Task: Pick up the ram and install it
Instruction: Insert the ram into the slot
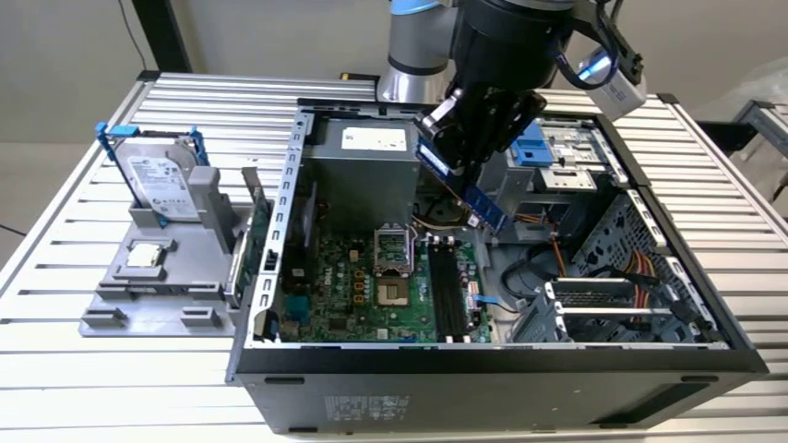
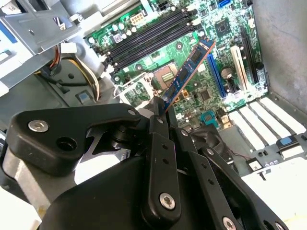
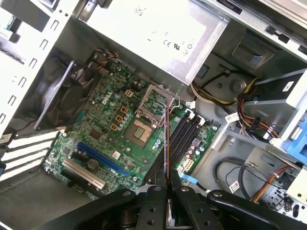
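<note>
The ram (image 1: 483, 201), a long thin stick with dark chips, hangs tilted in the air above the open computer case (image 1: 493, 369). My gripper (image 1: 451, 148) is shut on its middle. In the second wrist view the ram (image 2: 188, 71) sticks out from the black fingertips (image 2: 158, 120) over the green motherboard (image 2: 201, 91). The first wrist view shows the ram (image 3: 166, 143) edge-on, held by the gripper (image 3: 168, 184), just beside the black memory slots (image 3: 178, 136). Those slots (image 1: 446, 288) lie below the stick, apart from it.
A silver hard drive in a blue frame (image 1: 161, 175) and a small square processor chip (image 1: 146, 256) sit in a grey holder at the exterior view's left. Inside the case are a power supply (image 1: 357, 161), the processor socket (image 1: 391, 295), drive bays and cables (image 1: 640, 268).
</note>
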